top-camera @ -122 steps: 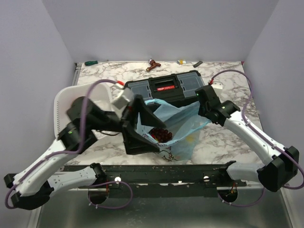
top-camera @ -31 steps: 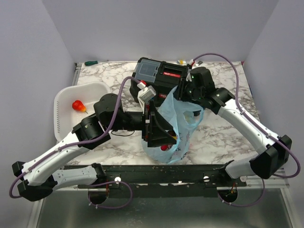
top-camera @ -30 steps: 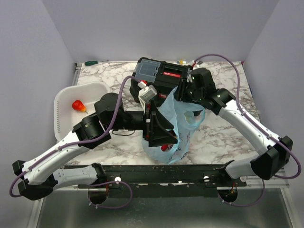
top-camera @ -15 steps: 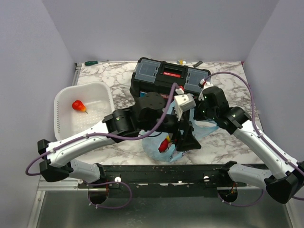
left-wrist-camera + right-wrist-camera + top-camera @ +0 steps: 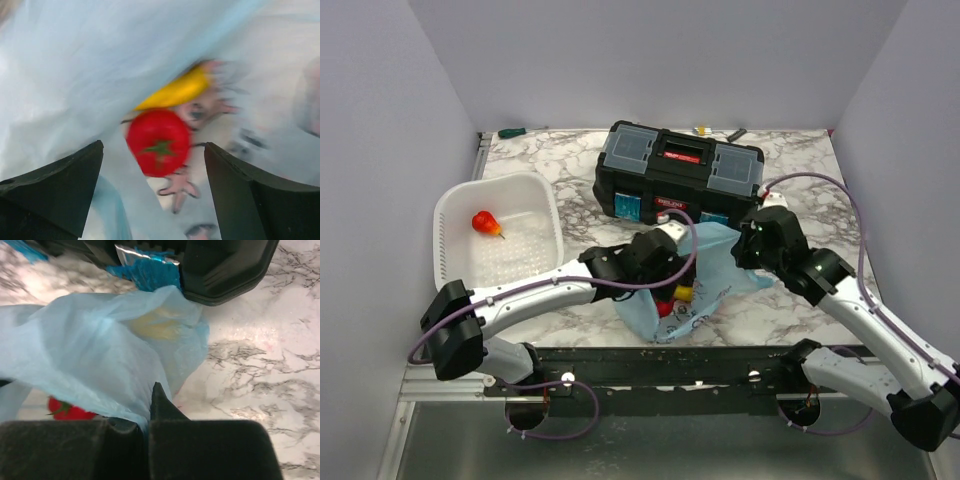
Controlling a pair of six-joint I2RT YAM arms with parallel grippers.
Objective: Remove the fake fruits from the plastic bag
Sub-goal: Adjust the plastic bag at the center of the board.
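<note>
The light-blue plastic bag (image 5: 705,290) lies crumpled on the marble table (image 5: 570,165), just near of the black toolbox (image 5: 680,178) and between the two arms. The left arm reaches across from the left, with its wrist over the left part of the bag.

In the left wrist view the left gripper (image 5: 152,147) points down at the bag with its fingers (image 5: 60,185) spread wide and holding nothing. A red tomato (image 5: 159,142) with a green star-shaped stalk end lies between the fingers without touching either. It rests on the pink-and-white printed film. A yellow banana (image 5: 175,91) lies just beyond it, partly under a fold of the bag. This view is blurred.

The right gripper (image 5: 150,407) is closed on the bag's right edge, with a pinch of blue film caught between its fingers. A pale yellow round shape (image 5: 155,327) shows through the film close to the toolbox's corner.

At the left of the table, well apart from the bag, stands a white slotted basket (image 5: 455,205). In it lies a small red pear-shaped fruit (image 5: 484,222).
</note>
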